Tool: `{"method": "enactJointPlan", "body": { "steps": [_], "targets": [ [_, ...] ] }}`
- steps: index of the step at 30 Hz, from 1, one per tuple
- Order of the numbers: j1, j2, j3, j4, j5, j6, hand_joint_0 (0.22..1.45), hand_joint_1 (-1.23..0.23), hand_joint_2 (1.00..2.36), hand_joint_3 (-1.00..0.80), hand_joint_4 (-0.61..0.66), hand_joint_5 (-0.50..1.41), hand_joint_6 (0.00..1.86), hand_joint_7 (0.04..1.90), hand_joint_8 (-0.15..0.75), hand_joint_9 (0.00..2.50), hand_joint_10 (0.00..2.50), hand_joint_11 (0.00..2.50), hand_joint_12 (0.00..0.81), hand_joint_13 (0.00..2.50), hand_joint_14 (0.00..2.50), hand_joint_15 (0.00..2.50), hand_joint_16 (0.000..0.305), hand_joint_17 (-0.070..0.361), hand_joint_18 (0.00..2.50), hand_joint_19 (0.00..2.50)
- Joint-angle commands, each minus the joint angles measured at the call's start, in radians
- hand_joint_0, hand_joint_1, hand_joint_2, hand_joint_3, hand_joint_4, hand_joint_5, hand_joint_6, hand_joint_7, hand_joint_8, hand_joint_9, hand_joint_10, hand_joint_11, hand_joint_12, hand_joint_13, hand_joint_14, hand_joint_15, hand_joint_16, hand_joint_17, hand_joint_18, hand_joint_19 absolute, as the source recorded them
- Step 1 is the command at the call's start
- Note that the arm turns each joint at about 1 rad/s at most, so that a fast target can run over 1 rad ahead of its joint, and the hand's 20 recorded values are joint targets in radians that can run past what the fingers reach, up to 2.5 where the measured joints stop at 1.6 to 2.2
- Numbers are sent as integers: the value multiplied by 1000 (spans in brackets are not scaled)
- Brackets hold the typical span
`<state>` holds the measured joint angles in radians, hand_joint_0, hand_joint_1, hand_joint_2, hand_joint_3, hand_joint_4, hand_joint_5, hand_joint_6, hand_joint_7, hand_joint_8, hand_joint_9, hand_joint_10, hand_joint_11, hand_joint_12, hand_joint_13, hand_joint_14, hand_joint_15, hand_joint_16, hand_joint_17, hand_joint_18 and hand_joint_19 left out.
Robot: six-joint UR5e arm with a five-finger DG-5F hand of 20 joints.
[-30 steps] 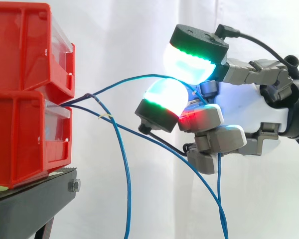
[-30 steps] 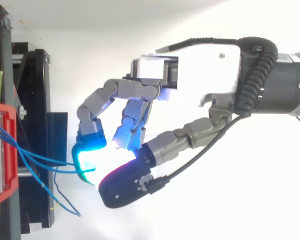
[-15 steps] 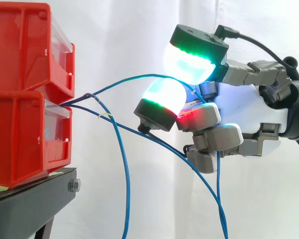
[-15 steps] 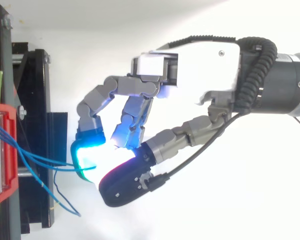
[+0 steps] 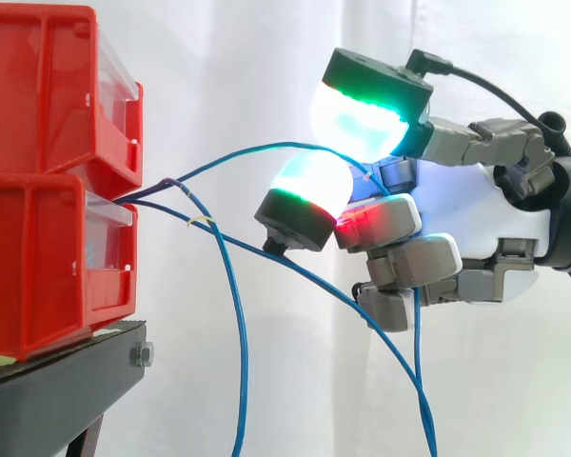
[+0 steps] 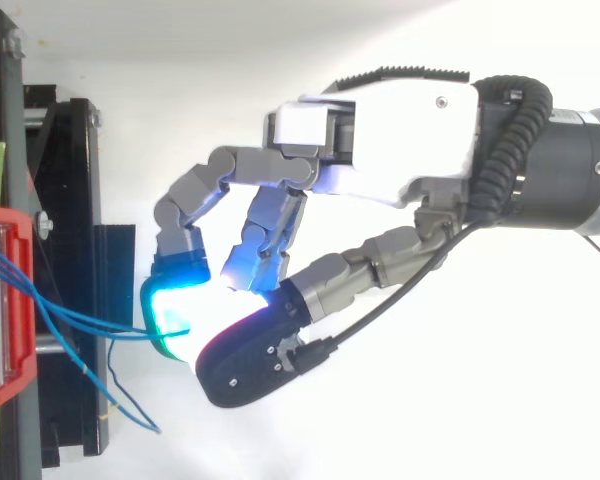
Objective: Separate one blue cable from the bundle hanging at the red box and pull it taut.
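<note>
One blue cable (image 5: 252, 149) arcs from the red bins (image 5: 48, 238) rightward into the hand (image 5: 495, 224), fingers (image 5: 309, 190) pinched on it, sagging; from above, its axis runs bins-to-fingers (image 6: 175, 300), so tautening probably means drawing rightward.

We see 2 red bins (image 5: 48, 181) of glossy moulded plastic with clear plastic fronts on a stand (image 5: 67, 381) of matt black metal, a smooth plastic-sheathed blue cable (image 5: 230, 158), a hand (image 6: 400, 140) of matt grey and glossy white plastic with milky translucent pads (image 5: 312, 183), and a soft white cloth curtain (image 5: 247, 76).
</note>
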<state>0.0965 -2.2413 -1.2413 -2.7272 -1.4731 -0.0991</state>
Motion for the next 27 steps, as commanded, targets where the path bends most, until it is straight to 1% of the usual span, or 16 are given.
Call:
{"method": "enactJointPlan", "body": {
  "steps": [1,10,13,18,23,27],
  "targets": [
    [2,0,-1,-2,0,1,781,-857,1010,-373,27,-207,865,1035,340,1191,21,1252,405,1259,27,969,46,105,1041,769],
    [2,0,0,-2,0,4,790,-865,1010,-384,-34,-206,864,1026,331,1226,23,1268,397,1285,28,983,45,100,1043,772],
    [2,-1,0,-2,0,7,783,-873,1012,-354,-54,-202,861,1040,326,1243,23,1267,393,1292,28,989,44,100,1044,770],
    [3,0,0,-2,11,16,755,-887,1019,-265,-150,-194,855,1118,321,1293,24,1279,387,1313,29,989,43,98,1053,774],
    [5,0,0,-2,27,48,750,-892,1020,-241,-236,-190,852,1159,317,1336,24,1281,379,1324,29,995,43,96,1055,766],
    [5,-1,0,-2,31,70,734,-895,1025,-182,-326,-181,846,1212,306,1389,26,1266,370,1365,28,1012,42,94,1063,757]
  ]
}}
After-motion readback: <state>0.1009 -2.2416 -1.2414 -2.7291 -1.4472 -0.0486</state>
